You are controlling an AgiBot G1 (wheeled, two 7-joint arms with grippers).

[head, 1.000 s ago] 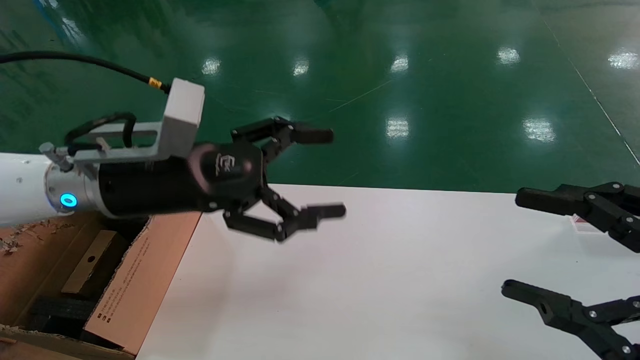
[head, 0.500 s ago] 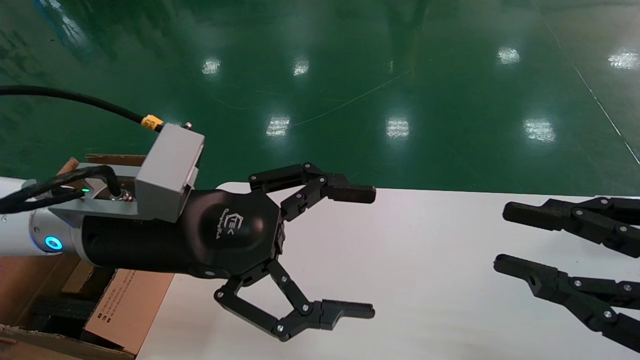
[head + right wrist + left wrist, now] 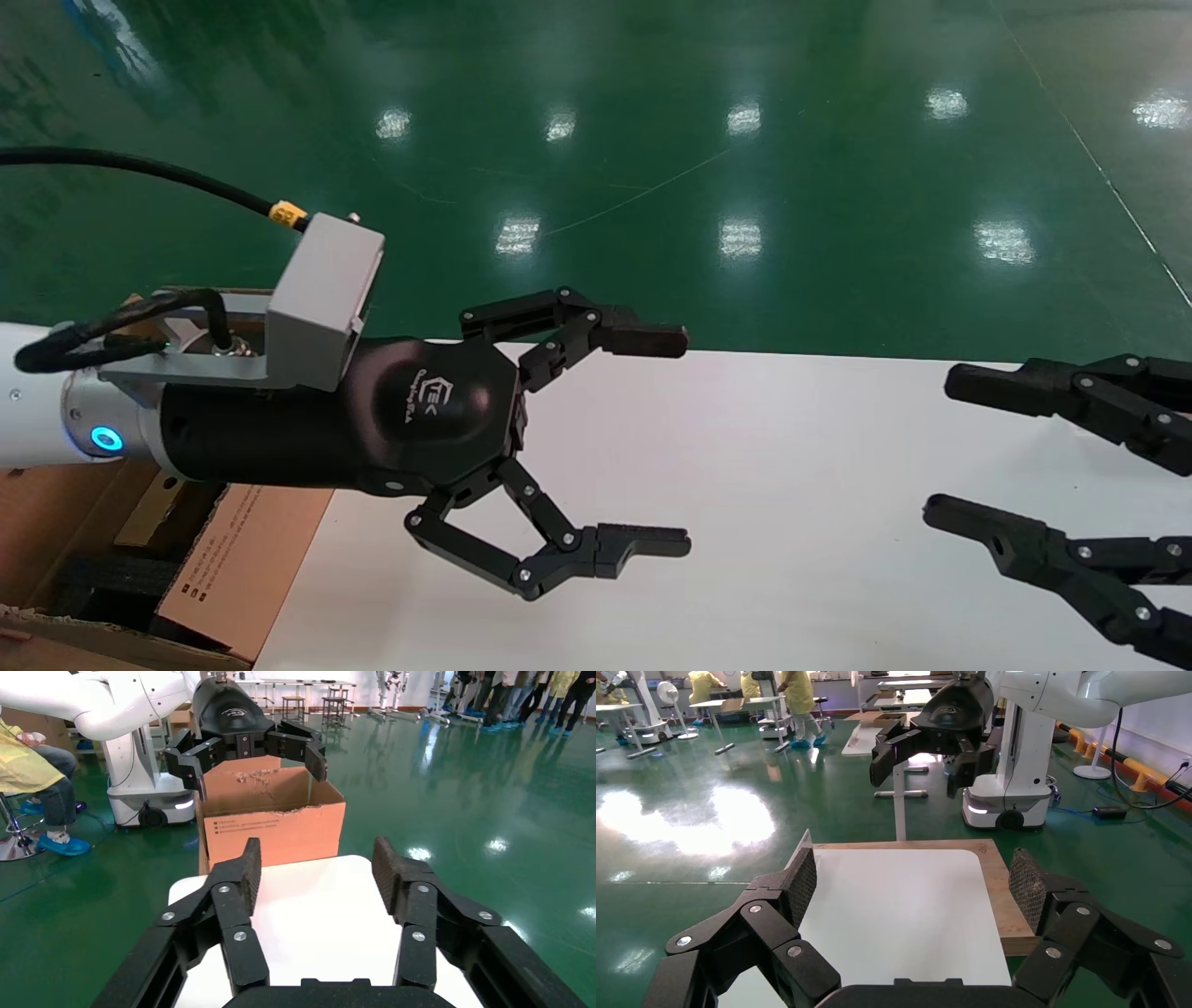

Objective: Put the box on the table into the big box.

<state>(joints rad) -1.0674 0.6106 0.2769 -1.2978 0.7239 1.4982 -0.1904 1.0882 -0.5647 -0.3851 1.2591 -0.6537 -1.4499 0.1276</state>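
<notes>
Black left gripper [image 3: 666, 438] spread wide, empty, over large white smooth table [image 3: 792, 559], centre-left of frame. Black right gripper [image 3: 950, 447] gaping, empty, right edge. Large torn brown corrugated carton [image 3: 237, 568] lower left. Small brown box unseen, possibly already inside; worth locating before any reach.

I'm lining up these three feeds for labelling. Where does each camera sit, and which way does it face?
Head view: on the robot's head, looking down at the table; left gripper and right gripper show, both open and empty.
Left wrist view: on the left arm, looking across the table at the right gripper; own fingers frame it.
Right wrist view: on the right arm, facing the big box and left gripper.
Shared: every view shows the white table and both grippers.
</notes>
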